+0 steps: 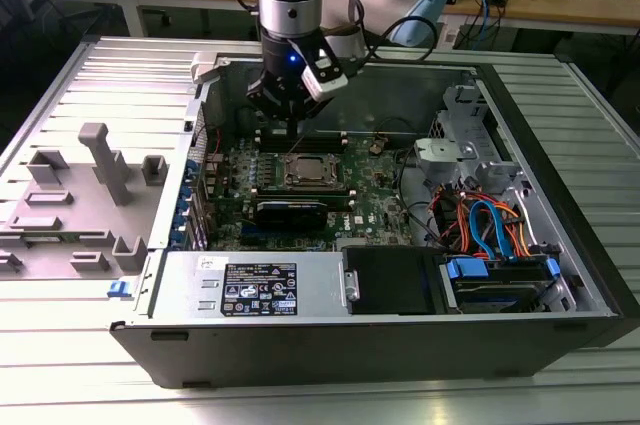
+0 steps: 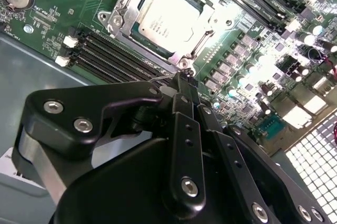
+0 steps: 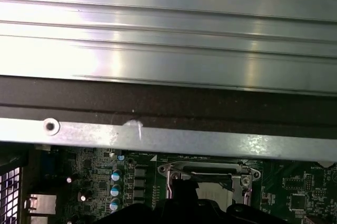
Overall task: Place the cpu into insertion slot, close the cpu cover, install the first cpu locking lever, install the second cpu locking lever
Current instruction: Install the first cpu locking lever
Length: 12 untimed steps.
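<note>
The cpu (image 1: 308, 171) lies in the slot (image 2: 112, 19) at the exterior view's centre, cover (image 2: 126, 0) down over it. The gripper (image 2: 182, 80), clenched empty, hangs at the slot's corner beside a lever (image 2: 160, 78), likely to push it.

Chip seated in the socket, frame down over it

The small flat square chip with a dull silver-grey metal top (image 2: 169, 16) lies flat and level in the square socket with a silvery metal rim (image 2: 117, 21), which is set into the green circuit board. In the exterior view the socket sits near the middle of the board, inside the opened case. The thin silvery square metal frame plate (image 2: 150, 45) lies down around the chip, whose top shows through its large window; its border overlaps the chip's edges. A thin bent wire lever (image 2: 204, 42) runs along one side of the frame. Whether it is latched cannot be told.
</note>
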Each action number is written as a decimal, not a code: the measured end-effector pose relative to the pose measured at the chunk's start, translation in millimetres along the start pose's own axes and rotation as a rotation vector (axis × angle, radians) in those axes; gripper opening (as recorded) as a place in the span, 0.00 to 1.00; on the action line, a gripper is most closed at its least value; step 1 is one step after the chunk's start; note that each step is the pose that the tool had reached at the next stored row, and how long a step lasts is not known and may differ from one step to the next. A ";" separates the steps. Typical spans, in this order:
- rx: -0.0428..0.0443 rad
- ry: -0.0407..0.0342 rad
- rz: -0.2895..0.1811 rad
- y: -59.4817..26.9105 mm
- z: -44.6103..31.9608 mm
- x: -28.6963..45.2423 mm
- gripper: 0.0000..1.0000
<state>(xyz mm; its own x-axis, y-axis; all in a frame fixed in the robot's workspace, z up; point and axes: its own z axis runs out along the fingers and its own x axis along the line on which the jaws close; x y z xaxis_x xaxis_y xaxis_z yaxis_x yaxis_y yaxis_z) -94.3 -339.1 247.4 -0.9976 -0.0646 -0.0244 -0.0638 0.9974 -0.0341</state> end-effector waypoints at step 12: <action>0.0099 0.0016 0.024 3.2 1.7 -1.8 0.11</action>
<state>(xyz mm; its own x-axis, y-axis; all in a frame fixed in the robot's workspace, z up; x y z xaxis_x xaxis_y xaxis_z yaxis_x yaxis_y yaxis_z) -92.7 -335.8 245.6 -0.9989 -0.0407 -0.0237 -0.0396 0.9983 -0.0434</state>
